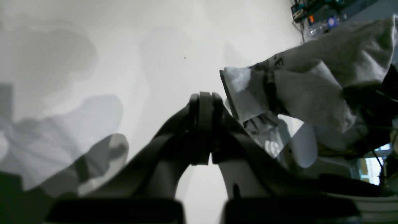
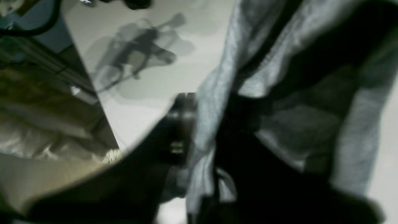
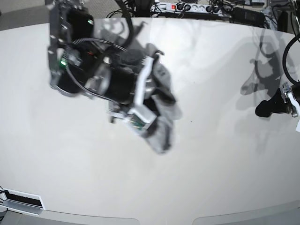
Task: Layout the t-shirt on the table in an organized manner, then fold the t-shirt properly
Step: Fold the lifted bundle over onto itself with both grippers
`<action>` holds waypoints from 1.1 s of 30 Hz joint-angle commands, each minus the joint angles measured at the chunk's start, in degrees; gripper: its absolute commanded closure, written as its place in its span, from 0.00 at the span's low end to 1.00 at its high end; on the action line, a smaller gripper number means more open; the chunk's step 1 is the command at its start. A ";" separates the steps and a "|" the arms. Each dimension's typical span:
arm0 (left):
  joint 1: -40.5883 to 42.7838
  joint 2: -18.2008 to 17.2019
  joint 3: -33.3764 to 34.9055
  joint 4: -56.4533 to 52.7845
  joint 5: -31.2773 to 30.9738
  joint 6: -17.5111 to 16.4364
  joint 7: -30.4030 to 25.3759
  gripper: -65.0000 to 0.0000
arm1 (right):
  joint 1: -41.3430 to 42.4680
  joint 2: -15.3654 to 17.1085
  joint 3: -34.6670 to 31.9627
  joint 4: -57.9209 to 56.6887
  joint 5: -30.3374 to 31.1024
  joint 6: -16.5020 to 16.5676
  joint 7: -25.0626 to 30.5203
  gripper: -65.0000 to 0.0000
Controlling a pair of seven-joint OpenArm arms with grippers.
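Above table (image 3: 225, 178), t-shirt (image 3: 161, 117) bunched — hanging lengthwise downward.

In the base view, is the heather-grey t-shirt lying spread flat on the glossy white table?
No. The heather-grey t-shirt hangs bunched in a crumpled clump at the right claw, above the glossy white table.

**My two arms, up close**

My right arm (image 3: 101, 77) is a bulky black housing with silver-grey joint rings, looped black cables and a small green light near its top. A white bracket edges my right gripper (image 3: 151, 101), whose fingers are black. My left gripper (image 1: 205, 124) has dark, curved fingers with flat ribbed pads. From the base view, my left arm (image 3: 281, 104) shows black with a white fitting.
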 commanded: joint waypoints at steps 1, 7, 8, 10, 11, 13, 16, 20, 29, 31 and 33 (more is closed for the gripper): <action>-0.81 -1.44 -0.48 0.87 -1.99 -0.32 -0.81 1.00 | 1.68 -0.13 -0.55 1.16 0.79 0.28 1.16 0.49; -0.81 -1.64 -0.39 0.87 -2.03 -0.32 -0.37 1.00 | 4.96 0.20 0.11 5.81 3.98 0.28 -3.19 0.31; -0.81 -1.62 -0.35 0.90 -2.08 -0.32 0.09 1.00 | 4.92 0.20 0.68 6.19 3.96 0.28 -3.19 0.31; -0.83 -1.66 0.26 0.90 -2.28 -0.32 1.31 1.00 | 4.90 0.20 2.32 5.92 3.15 0.28 -3.19 0.31; -0.83 -1.68 0.85 0.90 -2.28 -0.32 2.45 1.00 | 4.94 0.20 3.17 5.60 1.88 0.28 -2.95 0.31; -1.11 -1.79 2.82 1.60 -2.28 -0.32 3.39 1.00 | 4.98 0.48 5.16 4.15 -0.90 0.28 0.02 0.36; -1.07 -1.60 7.67 5.03 -2.28 -0.32 4.22 1.00 | 5.84 2.69 6.86 0.07 -5.25 -0.33 5.49 0.71; -0.96 -0.44 16.63 13.29 -2.28 -0.32 4.13 1.00 | 9.66 6.01 6.86 -8.46 -8.20 0.15 6.51 1.00; -0.94 7.58 37.53 27.21 14.38 -0.32 -4.13 1.00 | 22.73 8.02 4.09 -36.37 -11.37 0.13 6.78 1.00; -0.94 9.49 42.80 27.19 20.50 -0.32 -6.29 1.00 | 24.98 8.02 2.36 -41.57 -12.83 0.09 6.75 1.00; -0.94 10.67 47.95 27.19 27.15 -0.32 -8.76 1.00 | 26.73 8.17 0.15 -45.97 -13.29 0.11 6.71 1.00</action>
